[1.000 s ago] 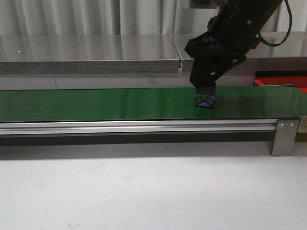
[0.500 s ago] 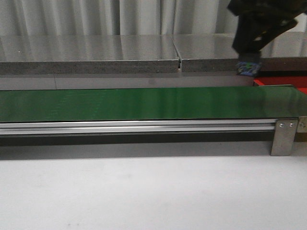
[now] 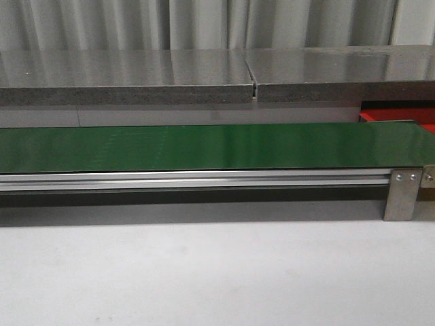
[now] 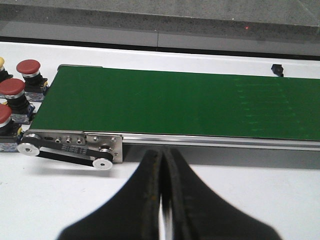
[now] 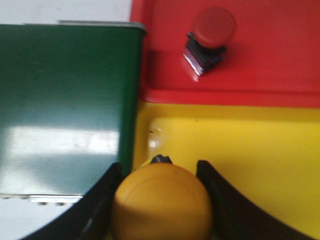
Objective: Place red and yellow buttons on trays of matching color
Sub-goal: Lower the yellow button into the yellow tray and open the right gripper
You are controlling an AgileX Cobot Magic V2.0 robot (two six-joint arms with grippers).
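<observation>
Right end effector (image 5: 160, 200) is pinching a yellow button (image 5: 162, 202) over the yellow tray (image 5: 260, 160), looks like near its corner by the belt (image 5: 65, 100). One red button (image 5: 210, 40) sits in the red tray (image 5: 280, 55). Left end effector (image 4: 162, 200) is pressed together; three more red buttons (image 4: 14, 95) wait on the tabletop (image 4: 280, 200) beside the belt's far end.

Long green belt (image 3: 204, 146) on a silver rail (image 3: 197, 180); grey ledge (image 3: 129, 85) behind.
</observation>
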